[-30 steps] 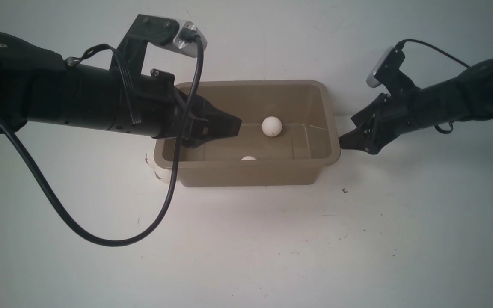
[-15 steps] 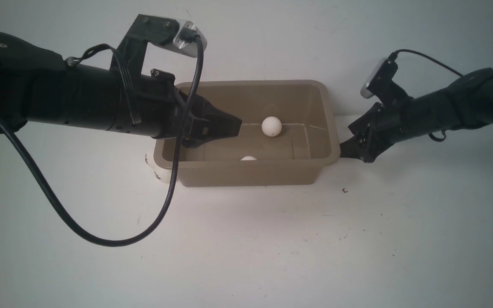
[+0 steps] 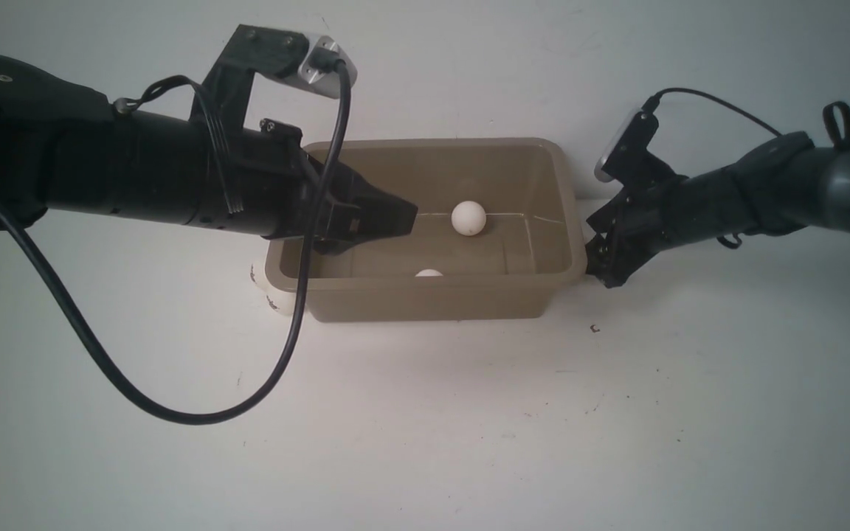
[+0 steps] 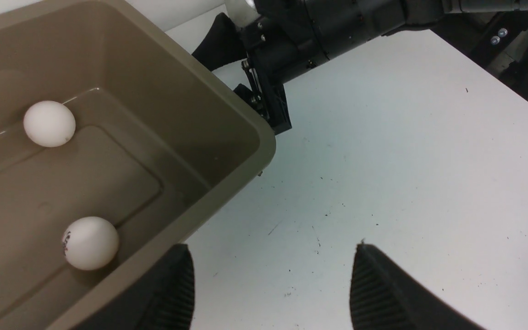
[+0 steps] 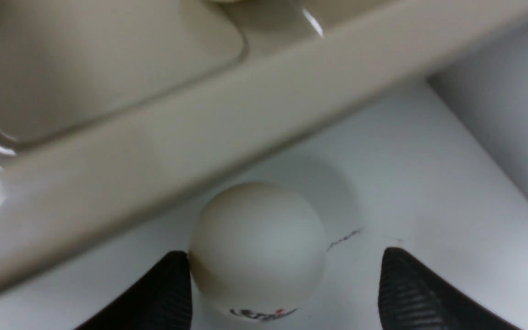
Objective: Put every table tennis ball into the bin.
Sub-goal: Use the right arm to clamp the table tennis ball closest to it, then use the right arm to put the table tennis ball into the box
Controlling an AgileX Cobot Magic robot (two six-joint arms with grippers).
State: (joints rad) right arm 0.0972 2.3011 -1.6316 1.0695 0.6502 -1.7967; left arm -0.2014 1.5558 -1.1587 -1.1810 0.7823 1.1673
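Outside bin (image 5: 200, 114) right end, on the table (image 5: 406, 160), table tennis ball (image 5: 257, 243) sits between right gripper (image 5: 284, 256) jaws: apart, one side touching it, other clear, no grip yet. Left gripper (image 4: 271, 275) gapes empty over bin's left half.

no text, number or brand can be read in full in any of my views. the ball on the table (image 5: 257, 247), seen by my right wrist camera, carries a dark printed line with a small red mark at its edge; the letters are cut off and blurred. inside the bin (image 4: 241, 176), the marked ball (image 4: 90, 243) carries a dark print on one side, turned too far away to read. the second ball (image 4: 49, 123) shows only a dark speck.
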